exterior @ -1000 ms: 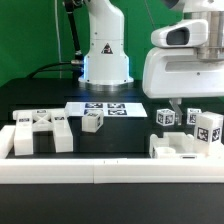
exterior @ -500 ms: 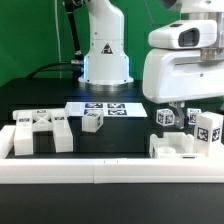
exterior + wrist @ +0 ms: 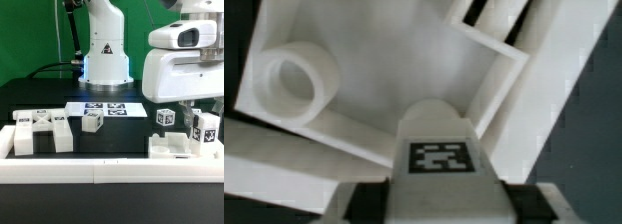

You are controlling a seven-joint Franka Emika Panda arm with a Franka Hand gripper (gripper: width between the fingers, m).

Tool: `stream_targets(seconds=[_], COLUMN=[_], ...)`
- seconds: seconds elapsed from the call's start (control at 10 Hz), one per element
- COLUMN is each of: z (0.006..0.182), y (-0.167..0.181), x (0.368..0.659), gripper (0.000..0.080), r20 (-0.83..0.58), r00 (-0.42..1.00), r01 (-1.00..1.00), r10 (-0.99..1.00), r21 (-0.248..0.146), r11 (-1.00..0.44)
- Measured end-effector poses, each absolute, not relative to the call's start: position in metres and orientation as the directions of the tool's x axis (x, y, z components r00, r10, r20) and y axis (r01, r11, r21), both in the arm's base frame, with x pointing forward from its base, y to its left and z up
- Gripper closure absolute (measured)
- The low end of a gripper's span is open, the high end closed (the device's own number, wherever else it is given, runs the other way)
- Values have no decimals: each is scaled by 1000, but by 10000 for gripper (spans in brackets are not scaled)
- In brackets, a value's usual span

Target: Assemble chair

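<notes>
Jaws pinch 1 tagged chair post (image 3: 208,128) at the exterior view's right edge; the white chair panel (image 3: 172,148) sits just lower-left of it.

The tool (image 3: 441,206) clamps a tagged white chair post (image 3: 441,140); beyond it lies a white chair panel (image 3: 402,55) bearing a raised ring (image 3: 267,78).

A robotics lab: robot arm (image 3: 105,50) on a black table (image 3: 40,100), green backdrop (image 3: 30,40), marker board (image 3: 103,107), tagged chair parts (image 3: 42,130).
</notes>
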State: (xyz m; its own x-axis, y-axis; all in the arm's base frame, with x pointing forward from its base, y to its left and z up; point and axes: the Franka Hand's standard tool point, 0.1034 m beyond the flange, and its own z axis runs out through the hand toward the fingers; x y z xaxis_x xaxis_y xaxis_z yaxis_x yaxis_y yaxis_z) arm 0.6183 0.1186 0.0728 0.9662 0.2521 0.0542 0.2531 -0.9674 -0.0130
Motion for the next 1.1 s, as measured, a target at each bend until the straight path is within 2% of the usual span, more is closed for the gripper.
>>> stream_targets(seconds=[0.3, 0.6, 1.1], z=[73, 73, 74], y=[119, 119, 96], x=[618, 618, 621], gripper=[511, 511, 509], r20=[48, 33, 37], r00=[999, 961, 815], r01=[6, -273, -578], r10=[5, -275, -579], r21=[-33, -54, -41], r11=[-999, -961, -815])
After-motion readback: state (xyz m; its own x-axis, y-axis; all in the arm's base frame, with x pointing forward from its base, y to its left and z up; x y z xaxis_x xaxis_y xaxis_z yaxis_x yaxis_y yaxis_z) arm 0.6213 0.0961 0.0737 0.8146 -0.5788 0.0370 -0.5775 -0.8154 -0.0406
